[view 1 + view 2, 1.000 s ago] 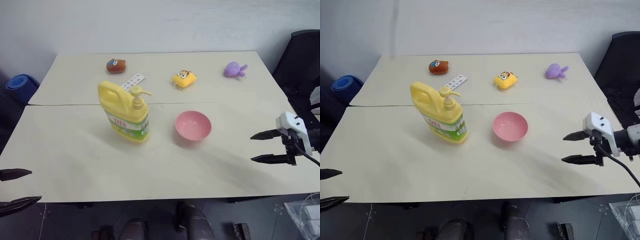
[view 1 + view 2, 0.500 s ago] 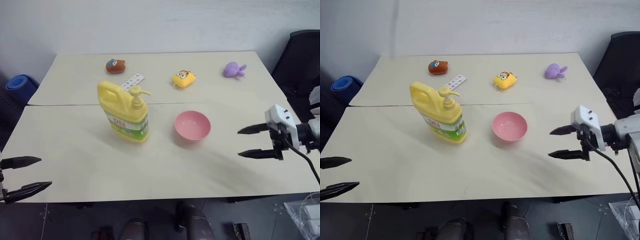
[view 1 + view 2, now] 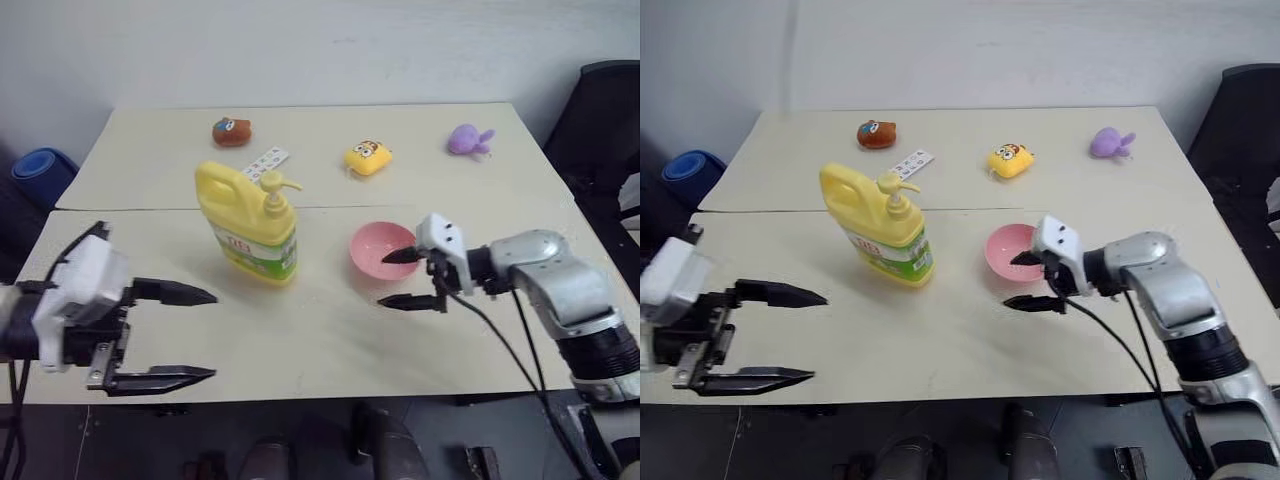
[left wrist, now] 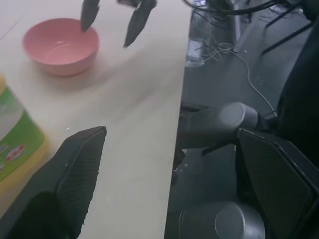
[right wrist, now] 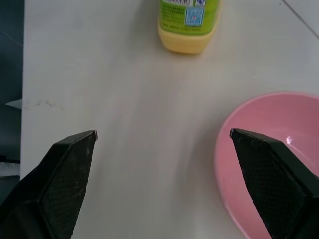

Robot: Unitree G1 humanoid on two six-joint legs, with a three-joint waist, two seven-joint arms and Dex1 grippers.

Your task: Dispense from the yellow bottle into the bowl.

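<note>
The table (image 3: 150, 300) is made of two pale tabletops set edge to edge, with a seam running from the left edge to the right edge across the middle.

The yellow bottle (image 3: 252, 232) stands upright on the near tabletop, just on the near side of the seam and left of the middle. Its loop handle faces the left edge; its pump nozzle points toward the right edge. The green-white label faces the near edge.

The left gripper (image 3: 195, 335) hangs over the near-left part of the table, near the near edge. Its fingers are spread wide and hold nothing. It is apart from the bottle.

The right gripper (image 3: 396, 278) hangs at the near-right side of the bowl (image 3: 378, 248). Its fingers are spread wide and hold nothing; the upper fingertip lies over the bowl's rim, and contact cannot be determined.

The bowl sits upright on the near tabletop, right of the bottle and apart from it, close to the seam.

On the far tabletop: a yellow plush toy (image 3: 367, 157) near the middle, a brown plush toy (image 3: 231, 131) toward the far-left corner, a purple plush toy (image 3: 470, 139) toward the right edge, and a white card (image 3: 265, 163) behind the bottle.
</note>
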